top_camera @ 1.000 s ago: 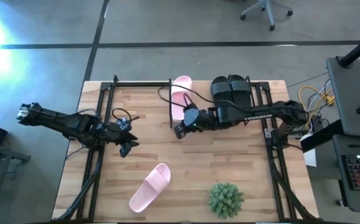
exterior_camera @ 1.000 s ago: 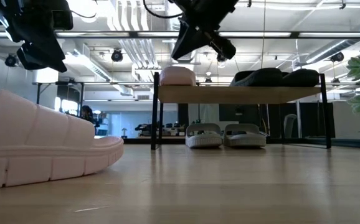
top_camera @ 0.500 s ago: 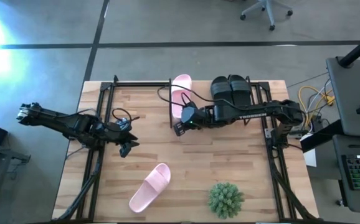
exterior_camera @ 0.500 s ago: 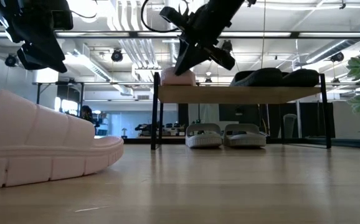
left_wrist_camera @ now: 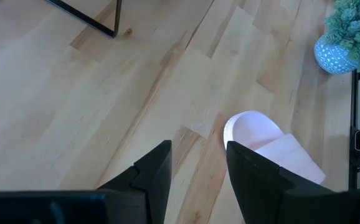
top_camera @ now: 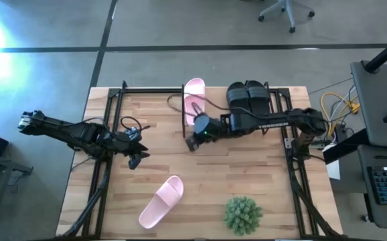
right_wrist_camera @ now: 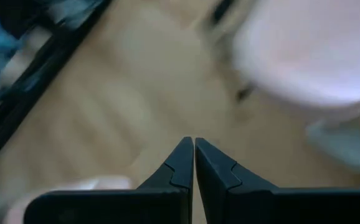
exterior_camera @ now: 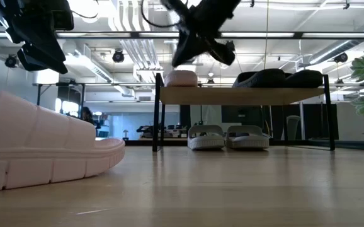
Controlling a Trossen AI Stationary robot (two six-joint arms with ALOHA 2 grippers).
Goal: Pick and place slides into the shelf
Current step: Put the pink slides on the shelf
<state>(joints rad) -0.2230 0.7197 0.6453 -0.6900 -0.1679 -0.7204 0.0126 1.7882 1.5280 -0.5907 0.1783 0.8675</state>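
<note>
The pink slide [top_camera: 194,100] on the shelf [exterior_camera: 242,95] has been nudged toward 12 o'clock, and the right end effector [top_camera: 192,142], fingers together and empty, has been drawn back slightly. One pink slide [top_camera: 161,201] is left at 6 o'clock on the surface [top_camera: 260,174]. The left end effector [top_camera: 135,159], fingers apart, hangs at 9 o'clock.

A pale pink slide [top_camera: 193,102] and a black pair [top_camera: 249,98] lie on the low wooden-plank shelf [exterior_camera: 242,95]; a grey-white pair [exterior_camera: 227,137] sits beneath; another pink slide [top_camera: 161,201] lies on the table.
</note>
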